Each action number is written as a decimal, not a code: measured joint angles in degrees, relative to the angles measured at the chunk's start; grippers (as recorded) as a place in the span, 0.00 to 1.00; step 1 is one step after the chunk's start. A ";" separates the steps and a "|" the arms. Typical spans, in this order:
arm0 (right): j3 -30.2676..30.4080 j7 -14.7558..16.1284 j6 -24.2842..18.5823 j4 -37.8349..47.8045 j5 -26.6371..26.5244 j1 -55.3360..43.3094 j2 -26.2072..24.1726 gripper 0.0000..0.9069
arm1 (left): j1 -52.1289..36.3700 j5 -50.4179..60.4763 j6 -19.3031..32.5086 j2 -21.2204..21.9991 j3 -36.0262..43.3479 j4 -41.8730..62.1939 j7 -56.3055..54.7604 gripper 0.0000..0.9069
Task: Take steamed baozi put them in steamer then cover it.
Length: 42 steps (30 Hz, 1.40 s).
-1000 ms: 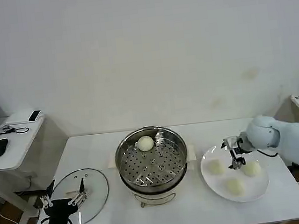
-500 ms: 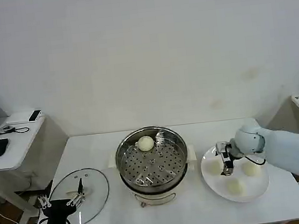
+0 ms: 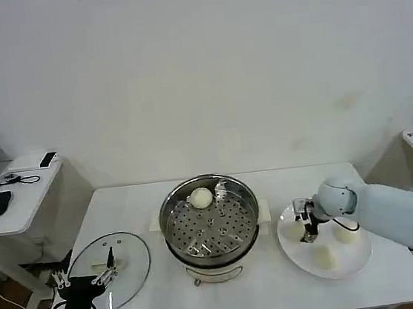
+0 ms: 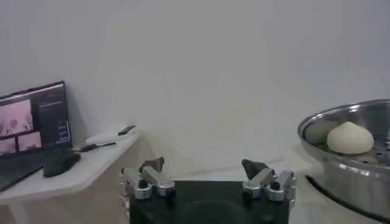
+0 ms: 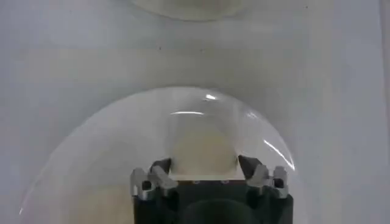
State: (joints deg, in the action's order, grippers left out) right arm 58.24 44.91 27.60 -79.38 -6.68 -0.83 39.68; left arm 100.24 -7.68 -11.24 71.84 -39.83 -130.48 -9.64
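The right gripper [image 3: 302,227] sits over the white plate [image 3: 359,260], fingers spread around a bun [image 5: 203,155]. One bun [image 3: 201,197] lies in the steamer [image 3: 210,221]. The left gripper [image 3: 86,277] waits open beside the lid [image 3: 129,260].

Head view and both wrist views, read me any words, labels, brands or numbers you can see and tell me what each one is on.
No text can be read in any view.
Laptop screen on the side desk: it shows pictures and lines of text, too small and blurred to read.
Steamer, cover, plate and the baozi: no label or marking shows.
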 measured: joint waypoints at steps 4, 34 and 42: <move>-0.27 0.69 0.01 0.45 0.26 -0.02 0.07 0.70 | 0.19 0.03 0.00 0.01 -0.11 -0.11 0.00 1.00; 12.78 2.50 3.91 -8.86 -13.31 -29.54 0.28 0.71 | -1.28 -0.30 -0.21 -0.95 0.22 -1.31 -0.06 1.00; 14.70 -0.62 7.24 -10.64 -21.24 -34.66 6.44 0.71 | -2.43 -0.50 -0.45 -0.29 -0.21 -1.38 -0.12 1.00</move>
State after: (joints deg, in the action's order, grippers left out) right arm 72.95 44.29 34.85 -90.02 -27.92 -35.48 46.13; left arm 97.81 -8.18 -11.69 71.55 -40.04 -131.85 -9.76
